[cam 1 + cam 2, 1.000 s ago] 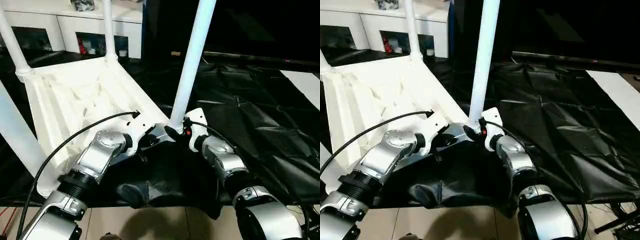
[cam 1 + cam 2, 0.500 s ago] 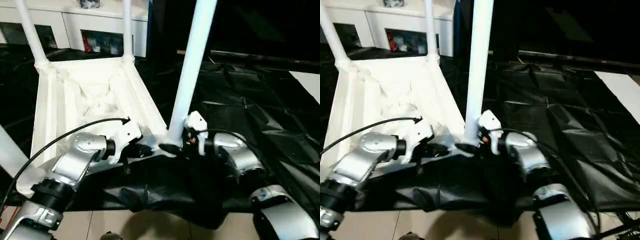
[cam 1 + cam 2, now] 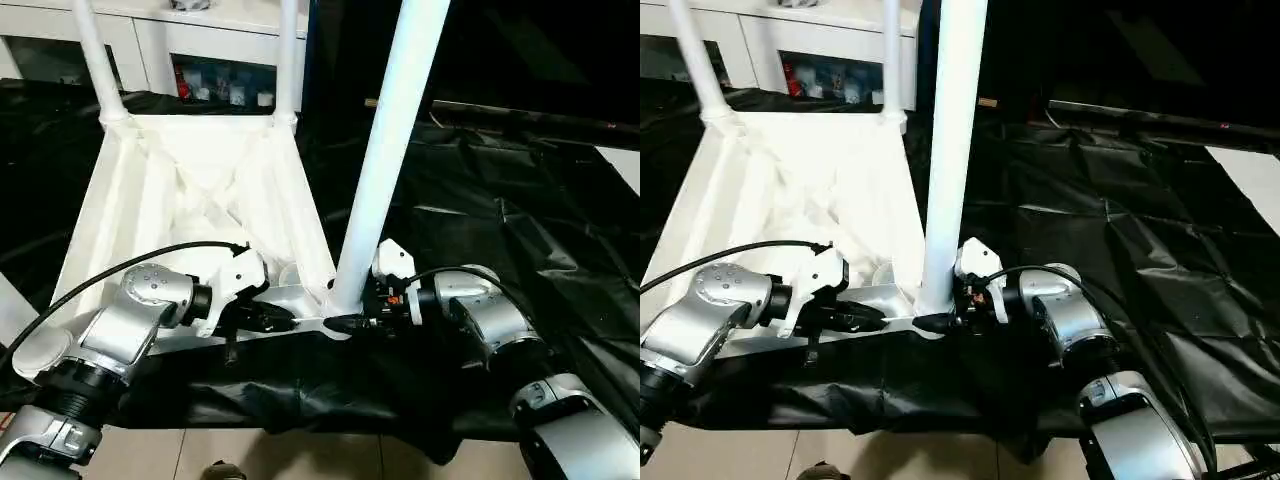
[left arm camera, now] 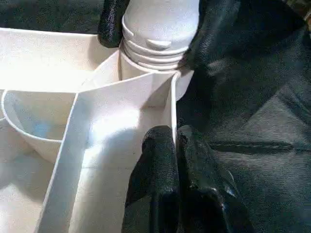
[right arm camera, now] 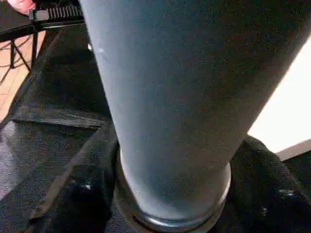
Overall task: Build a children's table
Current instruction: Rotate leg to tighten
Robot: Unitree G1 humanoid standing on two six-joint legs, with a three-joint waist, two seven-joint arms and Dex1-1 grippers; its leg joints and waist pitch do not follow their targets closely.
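The white children's table lies upside down on a black sheet, its ribbed table top [image 3: 200, 190] facing up. Two legs [image 3: 95, 60] [image 3: 288, 60] stand in the far corner sockets. The near right leg [image 3: 390, 150] stands upright in its socket. My right gripper [image 3: 345, 318] reaches in from the right and is shut on this leg's base, with a finger [image 4: 111, 22] on either side of the leg base [image 4: 155, 29]. My left gripper [image 4: 175, 138] is shut on the thin rim wall [image 4: 172, 107] of the top's near edge, just left of that socket.
A white cabinet [image 3: 200, 40] with glass doors stands behind the table. The crumpled black sheet [image 3: 520, 230] spreads far to the right, with a dark bar [image 3: 520, 115] lying across its back. Pale floor [image 3: 300, 455] shows at the near edge.
The whole view has shifted. My right forearm has swung round and now reaches the leg's base from the right side. My left gripper keeps its pinch on the rim.
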